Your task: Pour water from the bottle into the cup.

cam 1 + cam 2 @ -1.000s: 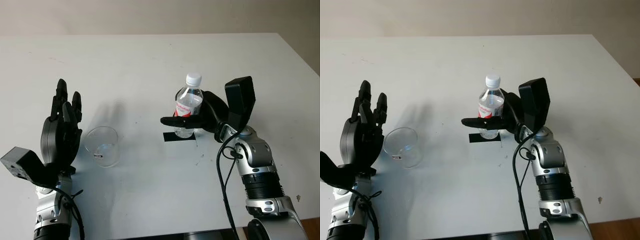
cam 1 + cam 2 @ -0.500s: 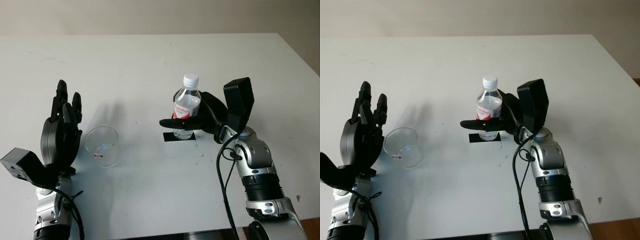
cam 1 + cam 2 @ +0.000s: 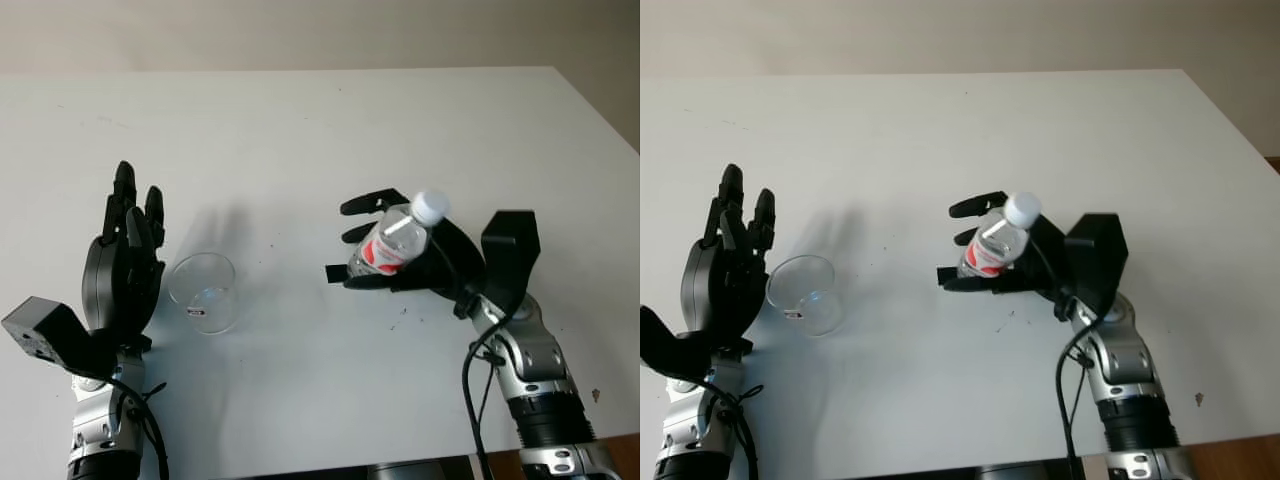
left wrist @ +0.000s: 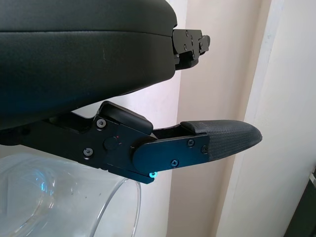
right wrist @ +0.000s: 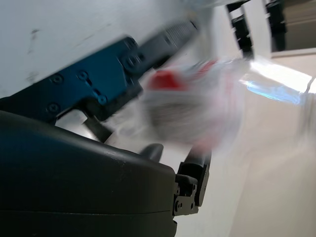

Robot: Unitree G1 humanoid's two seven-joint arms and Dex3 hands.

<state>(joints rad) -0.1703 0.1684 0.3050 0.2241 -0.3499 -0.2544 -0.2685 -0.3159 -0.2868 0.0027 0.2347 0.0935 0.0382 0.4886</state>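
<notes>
Clear plastic bottle [image 3: 394, 243] with a red label and white cap sits tilted in the right hand [image 3: 400, 250], cap leaning away from the cup [image 3: 205, 292] — fingers opening around it, base still on the white table [image 3: 300, 130]. Glass cup stands well apart from it, just beside the open left hand [image 3: 125, 265].

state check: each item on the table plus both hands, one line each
water bottle: cap on, tilted with the cap toward the robot's right, held in the right robot hand
right robot hand: opening around the water bottle
glass cup: upright on the table, no water poured in yet
left robot hand: open, beside the glass cup
black tape mark: flat on the table, under the water bottle
</notes>
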